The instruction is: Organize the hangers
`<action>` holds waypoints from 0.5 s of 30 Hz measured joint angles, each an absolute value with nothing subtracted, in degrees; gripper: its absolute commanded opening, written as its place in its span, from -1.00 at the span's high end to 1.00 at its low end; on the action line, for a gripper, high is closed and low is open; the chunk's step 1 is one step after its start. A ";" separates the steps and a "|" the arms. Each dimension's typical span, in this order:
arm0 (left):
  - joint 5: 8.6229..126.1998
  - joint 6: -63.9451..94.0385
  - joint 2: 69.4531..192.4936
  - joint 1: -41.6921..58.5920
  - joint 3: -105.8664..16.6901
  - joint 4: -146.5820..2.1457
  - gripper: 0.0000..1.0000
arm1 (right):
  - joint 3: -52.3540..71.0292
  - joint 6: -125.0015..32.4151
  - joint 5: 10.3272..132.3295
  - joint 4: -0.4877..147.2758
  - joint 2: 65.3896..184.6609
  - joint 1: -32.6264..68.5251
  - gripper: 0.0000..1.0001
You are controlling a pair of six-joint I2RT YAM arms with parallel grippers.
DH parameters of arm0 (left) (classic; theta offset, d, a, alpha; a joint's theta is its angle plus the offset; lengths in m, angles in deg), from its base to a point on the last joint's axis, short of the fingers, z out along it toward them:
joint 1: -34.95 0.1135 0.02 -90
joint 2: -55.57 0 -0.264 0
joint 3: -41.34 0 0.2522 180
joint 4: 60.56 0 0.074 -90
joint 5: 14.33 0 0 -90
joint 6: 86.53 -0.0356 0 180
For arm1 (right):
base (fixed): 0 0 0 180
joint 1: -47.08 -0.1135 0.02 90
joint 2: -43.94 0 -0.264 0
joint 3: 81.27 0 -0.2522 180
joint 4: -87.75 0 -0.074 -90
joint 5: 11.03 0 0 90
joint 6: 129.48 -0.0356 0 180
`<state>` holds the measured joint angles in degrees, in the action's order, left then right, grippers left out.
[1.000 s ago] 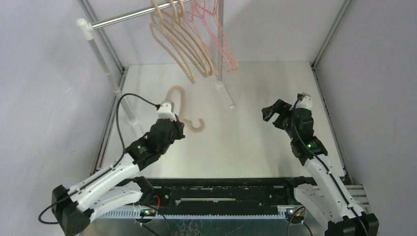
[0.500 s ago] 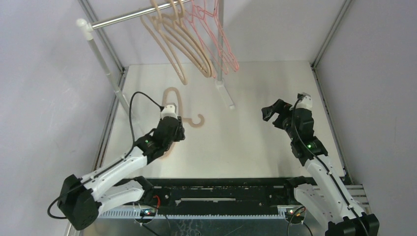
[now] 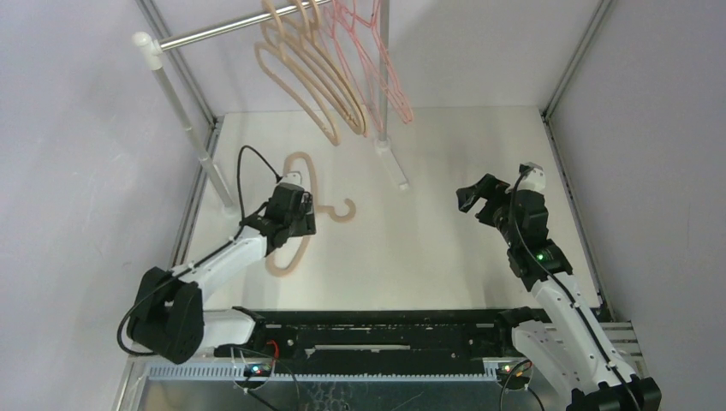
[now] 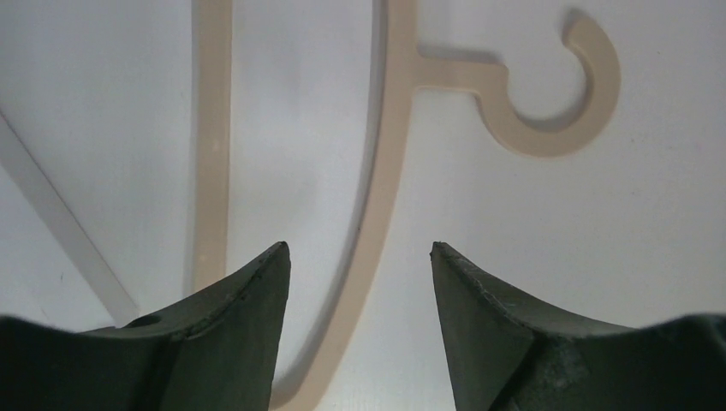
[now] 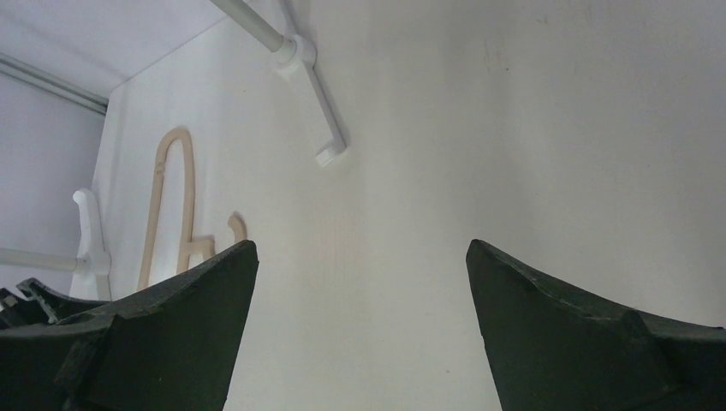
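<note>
From above, one loose beige hanger (image 3: 332, 219) lies flat on the table (image 3: 445, 154) near its left edge, hook pointing toward the middle, while the hung beige hangers (image 3: 308, 77) and pink wire hangers (image 3: 377, 60) sit on the silver rail (image 3: 231, 28) over the far edge. The left end effector (image 3: 300, 224) hovers over the loose one, and the right end effector (image 3: 471, 199) waits apart near the right edge. In the left wrist view, the left end effector (image 4: 360, 257) is spread wide, straddling one arm of the loose beige hanger (image 4: 389, 163) and holding nothing. That arm looks like rigid, light, smooth plastic, likely slippery, so a pinch across the bar close to the hook stem seems soundest. In the right wrist view, the right end effector (image 5: 360, 248) gapes empty, with the loose beige hanger (image 5: 187, 188) well away. No brand, label or writing is legible anywhere.
</note>
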<state>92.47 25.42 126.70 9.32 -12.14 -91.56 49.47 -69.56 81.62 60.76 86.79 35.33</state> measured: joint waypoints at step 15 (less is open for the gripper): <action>80.60 20.33 140.47 13.13 -19.77 -94.46 -0.36 | 49.49 -69.41 81.52 60.95 89.99 35.37 -1.00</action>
